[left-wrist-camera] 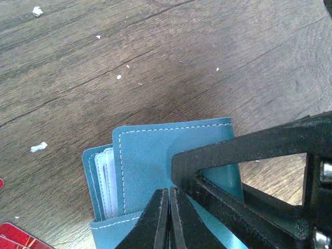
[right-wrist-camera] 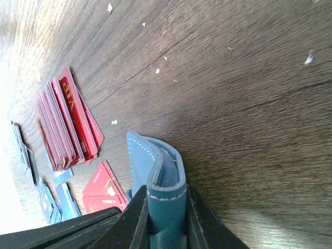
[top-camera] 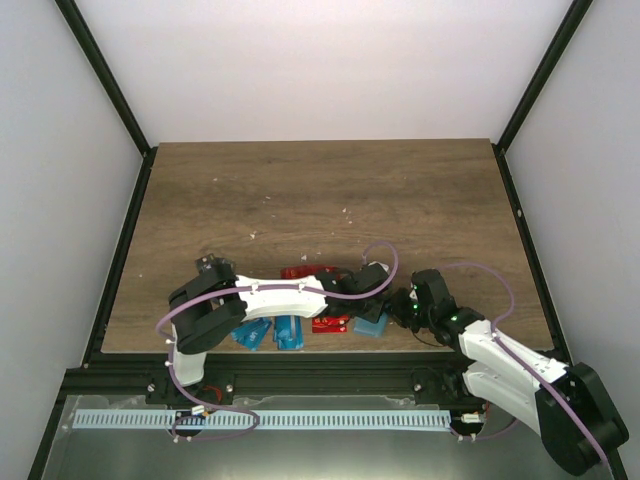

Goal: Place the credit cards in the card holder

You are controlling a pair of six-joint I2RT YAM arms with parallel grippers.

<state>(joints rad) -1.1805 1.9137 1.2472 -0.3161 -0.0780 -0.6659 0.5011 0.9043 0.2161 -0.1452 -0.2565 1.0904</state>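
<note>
Evidently to keep it steady and ajar, the card holder (right-wrist-camera: 155,174) is pinched along its folded edge by the jaws of the right gripper (right-wrist-camera: 166,220), near the front of the tabletop (right-wrist-camera: 244,78); the jaws of the left gripper (left-wrist-camera: 169,207) are pressed together, empty, at its cover; the credit cards (right-wrist-camera: 65,124), red and blue, are spread just beside it.

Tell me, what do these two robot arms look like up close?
Both arms pair white shells, as on the left arm and right arm, with chunky black joints. A thin lilac cable loops along each. A small green light glows on the right arm. The left tool and right tool have slim, matte black fingers.
</note>
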